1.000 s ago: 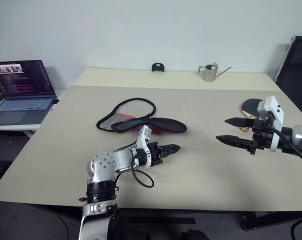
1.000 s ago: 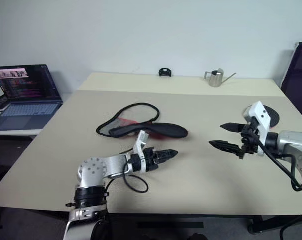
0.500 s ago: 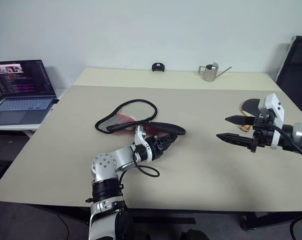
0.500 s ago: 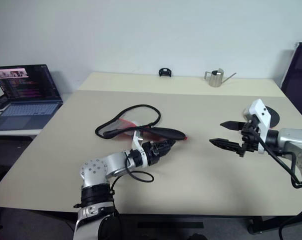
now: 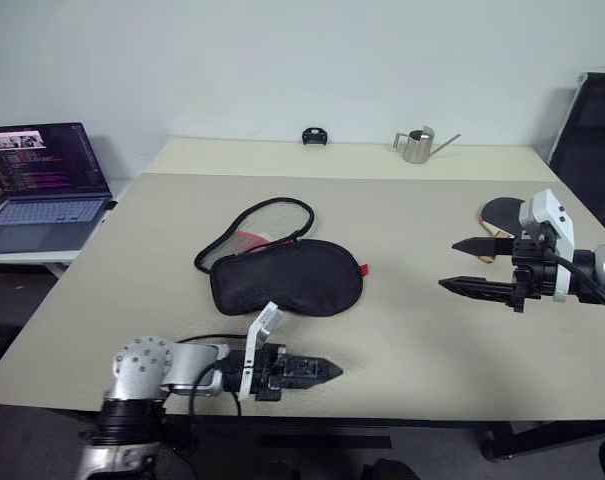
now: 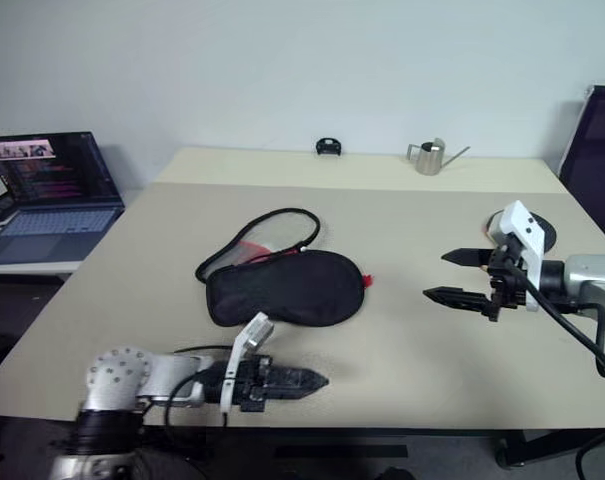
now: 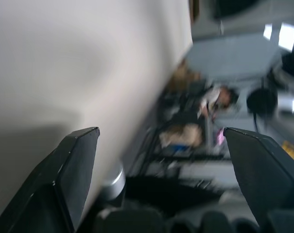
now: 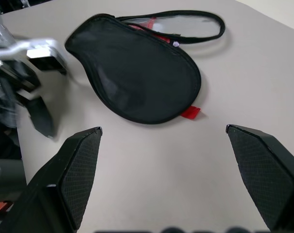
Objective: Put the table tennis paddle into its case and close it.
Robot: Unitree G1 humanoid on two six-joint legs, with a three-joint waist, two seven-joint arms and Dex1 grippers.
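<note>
Mid-table, the case now flipped flat, left gripper withdrawn.

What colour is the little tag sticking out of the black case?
Red. The tag on the case shows best in the right wrist view.

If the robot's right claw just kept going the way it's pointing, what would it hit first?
Probably the soft black fabric case. The open right gripper aims across bare beige table toward it; depth is hard to judge, so it might meet the tabletop first.

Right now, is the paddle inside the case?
No. The table tennis paddle lies on the table beyond the right gripper, apart from the case.
</note>
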